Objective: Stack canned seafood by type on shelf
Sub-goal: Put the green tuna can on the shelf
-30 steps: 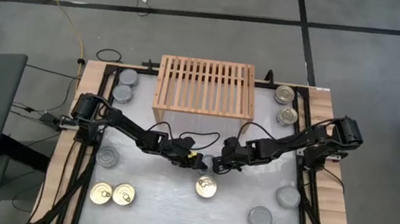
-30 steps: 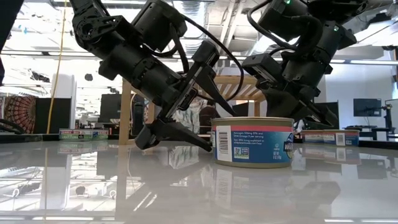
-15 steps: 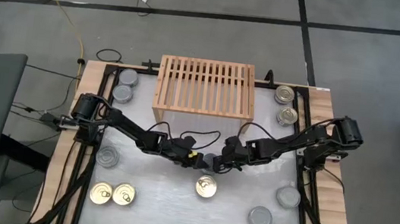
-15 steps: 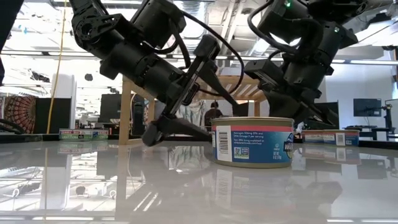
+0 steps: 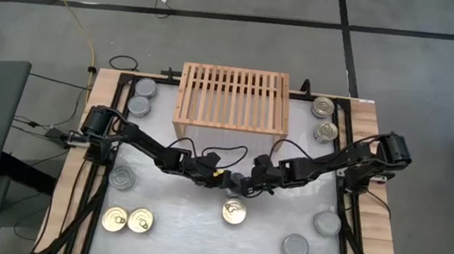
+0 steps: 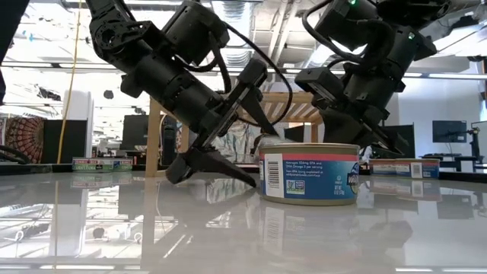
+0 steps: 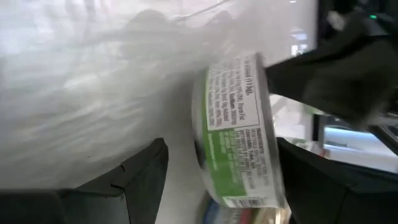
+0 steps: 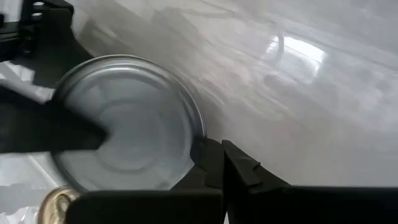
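1. Both arms meet mid-table, in front of the shelf.
2. Left gripper: fingers spread either side of a green-label tin held on edge; whether they touch it, can't tell.
3. Right gripper: same tin, silver face toward its camera (finger state not readable).
4. Gold-top tin sits on the table just in front of the grippers.
5. Other tins lie at the table corners; shelf top holds none.

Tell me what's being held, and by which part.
One can is gripped: the left pincer straddles the silver-topped can, a gap at its side, and the right pincer is at it too, its finger state not readable, so which of them holds it can't be told.
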Controlling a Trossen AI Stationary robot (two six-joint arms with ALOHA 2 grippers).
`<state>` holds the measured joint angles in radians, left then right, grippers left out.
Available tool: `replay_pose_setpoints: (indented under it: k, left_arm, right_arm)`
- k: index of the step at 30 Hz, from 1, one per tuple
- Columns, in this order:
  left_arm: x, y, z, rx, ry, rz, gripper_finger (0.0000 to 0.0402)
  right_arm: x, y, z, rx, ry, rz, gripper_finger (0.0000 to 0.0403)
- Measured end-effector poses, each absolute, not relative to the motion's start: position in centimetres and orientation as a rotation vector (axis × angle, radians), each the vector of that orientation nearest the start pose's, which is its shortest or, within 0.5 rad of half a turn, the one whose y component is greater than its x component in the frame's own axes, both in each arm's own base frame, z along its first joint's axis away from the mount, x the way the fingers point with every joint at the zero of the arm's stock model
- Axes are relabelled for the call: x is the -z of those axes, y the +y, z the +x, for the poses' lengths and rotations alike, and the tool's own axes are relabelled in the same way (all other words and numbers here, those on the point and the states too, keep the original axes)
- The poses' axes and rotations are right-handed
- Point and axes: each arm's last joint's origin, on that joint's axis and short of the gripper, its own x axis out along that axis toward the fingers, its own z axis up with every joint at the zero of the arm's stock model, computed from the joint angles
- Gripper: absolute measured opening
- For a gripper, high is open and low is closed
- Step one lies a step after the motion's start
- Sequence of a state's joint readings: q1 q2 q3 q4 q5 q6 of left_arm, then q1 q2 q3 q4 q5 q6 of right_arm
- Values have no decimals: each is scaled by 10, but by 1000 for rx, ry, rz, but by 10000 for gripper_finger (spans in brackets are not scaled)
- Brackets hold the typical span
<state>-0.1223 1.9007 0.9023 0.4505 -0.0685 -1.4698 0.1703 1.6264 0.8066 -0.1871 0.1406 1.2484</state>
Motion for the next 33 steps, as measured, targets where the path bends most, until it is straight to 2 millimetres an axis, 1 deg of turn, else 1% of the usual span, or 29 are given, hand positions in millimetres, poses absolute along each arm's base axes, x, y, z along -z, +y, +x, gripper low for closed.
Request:
replay_pose_setpoints:
  k: [5,8,10,16,19,22,28,33]
  left_arm:
    - [-130,-43,368,-354,484,-1388,274]
    - [-130,-43,368,-353,486,-1388,260]
    - [-129,-43,368,-358,484,-1377,241]
    - [-131,-39,369,-363,455,-1370,163]
    - [-132,-37,370,-353,442,-1354,138]
    - [-132,-34,371,-347,445,-1344,136]
    - [-132,-26,371,-296,488,-1319,136]
    - [-132,-25,371,-291,497,-1324,136]
  right_arm:
    - [-147,46,294,584,861,982,18]
    - [-148,46,294,581,861,979,18]
    - [-148,46,294,575,861,971,18]
    - [-148,46,294,573,861,969,18]
    - [-148,46,293,575,864,968,18]
    - [-148,46,294,572,865,963,23]
    - [-149,46,293,561,869,943,52]
    - [-149,46,293,543,881,925,73]
